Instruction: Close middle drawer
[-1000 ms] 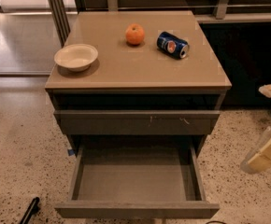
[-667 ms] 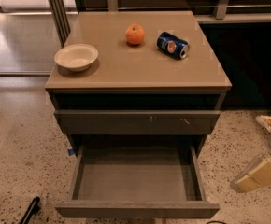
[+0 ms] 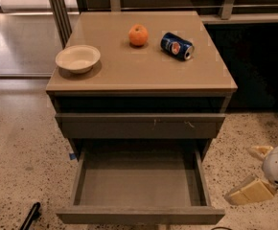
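Observation:
The middle drawer (image 3: 140,215) is pulled far out of the cabinet, low in the camera view. Its plain flat front faces me and its empty grey box interior (image 3: 138,180) is exposed. Above it is the wider drawer front with small white scratch marks (image 3: 140,125), standing slightly proud of the cabinet. My gripper (image 3: 242,175) hangs low at the right, just beyond the drawer's right front corner and apart from it. Its two tan fingers (image 3: 250,192) are spread and hold nothing.
On the cabinet top (image 3: 129,75) are a white bowl (image 3: 77,58) at the left, an orange (image 3: 138,35) and a blue soda can on its side (image 3: 177,46). Speckled floor surrounds the cabinet. A dark object (image 3: 29,216) lies at the bottom left.
My gripper has moved down and to the left, closer to the drawer's right front corner. The drawer and the things on the cabinet top have not moved.

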Robot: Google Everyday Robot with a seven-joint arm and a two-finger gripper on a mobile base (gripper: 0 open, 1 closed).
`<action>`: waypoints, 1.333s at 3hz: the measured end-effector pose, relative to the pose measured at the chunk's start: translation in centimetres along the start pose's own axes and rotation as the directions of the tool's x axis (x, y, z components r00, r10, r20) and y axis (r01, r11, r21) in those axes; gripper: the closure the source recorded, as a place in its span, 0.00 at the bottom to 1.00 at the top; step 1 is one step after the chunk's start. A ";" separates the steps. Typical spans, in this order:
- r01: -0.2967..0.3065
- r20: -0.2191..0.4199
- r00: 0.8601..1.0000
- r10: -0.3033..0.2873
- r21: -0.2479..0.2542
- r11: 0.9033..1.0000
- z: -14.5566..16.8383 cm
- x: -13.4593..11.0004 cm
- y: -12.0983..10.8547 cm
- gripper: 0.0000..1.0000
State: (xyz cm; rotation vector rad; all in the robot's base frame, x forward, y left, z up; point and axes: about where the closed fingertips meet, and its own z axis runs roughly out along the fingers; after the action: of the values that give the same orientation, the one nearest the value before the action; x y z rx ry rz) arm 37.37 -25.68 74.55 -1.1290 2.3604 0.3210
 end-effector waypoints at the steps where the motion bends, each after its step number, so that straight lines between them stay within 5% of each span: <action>1: 0.000 0.000 1.000 0.000 0.000 1.000 0.0 0.0 0.0 0.42; 3: 0.000 0.000 1.000 0.000 0.000 1.000 0.0 0.0 0.0 0.89; 4: -0.046 0.025 0.999 0.045 0.023 0.999 1.9 2.1 -0.3 1.00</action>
State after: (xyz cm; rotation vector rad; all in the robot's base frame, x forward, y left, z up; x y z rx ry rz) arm 37.14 -26.52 71.84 -1.0564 2.3654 0.3204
